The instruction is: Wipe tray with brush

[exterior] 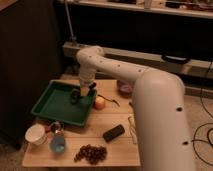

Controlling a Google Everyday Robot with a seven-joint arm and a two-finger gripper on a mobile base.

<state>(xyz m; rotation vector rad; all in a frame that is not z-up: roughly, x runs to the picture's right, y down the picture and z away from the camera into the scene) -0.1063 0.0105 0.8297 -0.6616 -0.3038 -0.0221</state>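
Note:
A green tray sits on the left half of the small wooden table. My gripper hangs over the tray's right part, at the end of the white arm that reaches in from the right. A dark thing, probably the brush, sits at the gripper's tip and hangs well above the tray floor.
An orange fruit lies just right of the tray. A black block, a bunch of dark grapes, a blue bottle and a white cup lie along the front. A purple bowl stands at the back right.

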